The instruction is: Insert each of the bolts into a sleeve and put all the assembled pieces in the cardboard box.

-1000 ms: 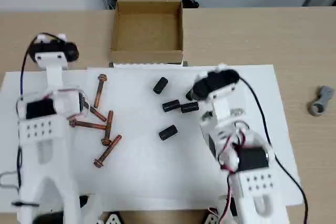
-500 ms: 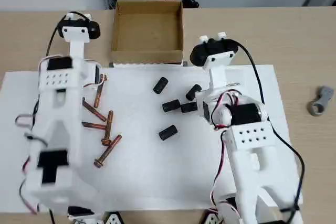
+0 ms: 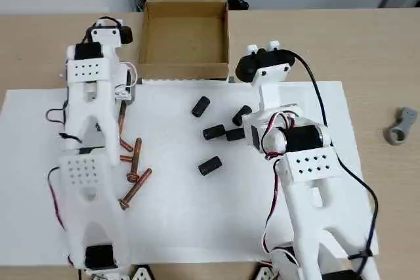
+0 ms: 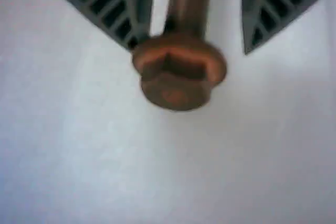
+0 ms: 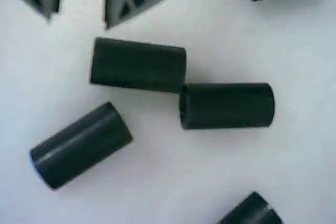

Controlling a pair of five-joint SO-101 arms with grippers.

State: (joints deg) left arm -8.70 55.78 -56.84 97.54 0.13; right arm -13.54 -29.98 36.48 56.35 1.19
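**Left Jaws Astride Bolt; Right Jaws Beside Sleeves**

Left wrist view: the left gripper has its jaws wide apart on either side of a copper bolt lying on the white sheet. Right wrist view: the right gripper has its jaws slightly parted and holding nothing, just beside the black sleeves. High view: the cardboard box stands at the far side.

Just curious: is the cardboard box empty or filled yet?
Empty. The cardboard box shows bare brown floor; bolts and sleeves lie outside it.
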